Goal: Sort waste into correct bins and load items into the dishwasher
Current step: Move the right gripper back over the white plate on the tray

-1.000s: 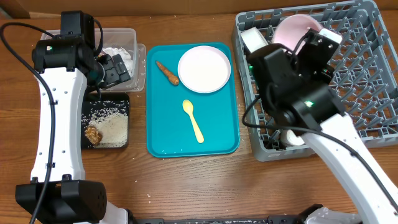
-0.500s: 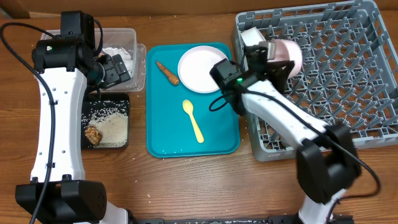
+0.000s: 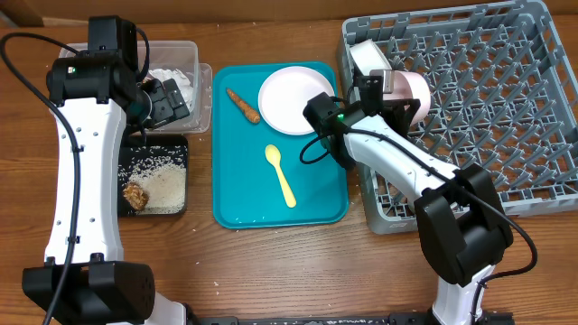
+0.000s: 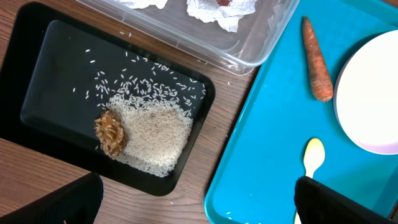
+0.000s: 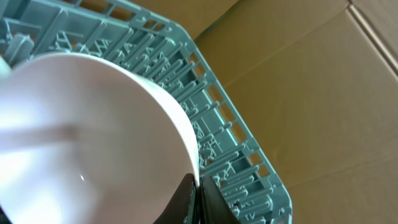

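My right gripper point(image 3: 395, 88) is shut on the rim of a pale pink bowl point(image 3: 417, 90) and holds it tilted over the left part of the grey dish rack point(image 3: 506, 108). The right wrist view shows the jaws point(image 5: 196, 200) pinching the bowl's rim point(image 5: 93, 137). A white cup point(image 3: 365, 56) stands in the rack's near-left corner. My left gripper point(image 3: 167, 101) is open and empty over the clear tub point(image 3: 200, 90); its fingers point(image 4: 199, 211) frame the black tray point(image 4: 50, 81). The white plate point(image 3: 294, 99), carrot stick point(image 3: 242, 105) and yellow spoon point(image 3: 281, 175) lie on the teal tray point(image 3: 235, 181).
The black tray point(image 3: 131, 149) holds loose rice point(image 4: 155, 134) and a brown chunk point(image 4: 111, 132). Crumpled napkins point(image 4: 217, 9) lie in the clear tub point(image 4: 249, 43). A few rice grains lie on the teal tray's corner. Cardboard stands behind the rack point(image 5: 236, 143).
My right arm has swung across the rack, and the pink bowl has moved from the rack's back towards its left edge. The left arm has not moved.
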You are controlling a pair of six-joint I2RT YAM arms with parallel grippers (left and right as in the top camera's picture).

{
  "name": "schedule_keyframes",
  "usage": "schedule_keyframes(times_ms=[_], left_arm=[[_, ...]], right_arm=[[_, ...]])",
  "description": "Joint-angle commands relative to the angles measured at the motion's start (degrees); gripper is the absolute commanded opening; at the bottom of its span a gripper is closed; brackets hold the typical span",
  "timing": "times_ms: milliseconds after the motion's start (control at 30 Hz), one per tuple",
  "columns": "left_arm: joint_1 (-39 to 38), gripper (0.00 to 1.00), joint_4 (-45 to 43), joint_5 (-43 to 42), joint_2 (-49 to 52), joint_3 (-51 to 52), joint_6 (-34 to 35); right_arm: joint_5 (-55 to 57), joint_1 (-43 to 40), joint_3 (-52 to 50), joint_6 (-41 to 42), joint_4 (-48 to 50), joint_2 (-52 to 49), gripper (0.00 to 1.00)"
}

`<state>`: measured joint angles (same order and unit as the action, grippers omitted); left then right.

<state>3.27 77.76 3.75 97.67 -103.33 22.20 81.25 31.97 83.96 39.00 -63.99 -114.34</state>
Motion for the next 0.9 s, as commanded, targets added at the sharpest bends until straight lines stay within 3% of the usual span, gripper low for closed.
schedule_keyframes(times_ms=[0,200,367,400,467,533,600,733,867], left_arm=[[0.1,1.0,-0.1,0.7,0.5,-0.4,0.1],[0.1,1.0,-0.1,0.7,0.5,-0.4,0.1],[0.1,1.0,-0.1,0.7,0.5,-0.4,0.1],[0.1,1.0,-0.1,0.7,0.5,-0.4,0.1],[0.1,1.0,-0.1,0.7,0.5,-0.4,0.1],[0.1,1.0,-0.1,0.7,0.5,-0.4,0.1],[0.1,1.0,-0.1,0.7,0.5,-0.4,0.1],[0.1,1.0,-0.1,0.7,0.5,-0.4,0.1],[0.1,1.0,-0.1,0.7,0.5,-0.4,0.1]], right_arm=[[-4.2,0.2,0.0,4.1,-1.5,-0.2,0.04],[-6.0,1.3,0.0,3.8,-4.9,-0.2,0.04],[-13.7,6.4,0.7,3.9,-10.0,-0.1,0.14],[-15.2,7.5,0.9,3.9,-10.4,-0.1,0.27],[-17.1,9.6,1.5,3.9,-10.7,-0.1,0.67],[-18.0,11.3,2.4,3.9,-11.0,-0.1,0.88],[-19.4,11.8,4.4,3.9,-12.2,0.0,0.95],[-27.5,11.3,13.4,0.1,-15.2,1.0,0.97],[-42.6,10.7,25.7,-7.0,-14.4,1.5,1.0]])
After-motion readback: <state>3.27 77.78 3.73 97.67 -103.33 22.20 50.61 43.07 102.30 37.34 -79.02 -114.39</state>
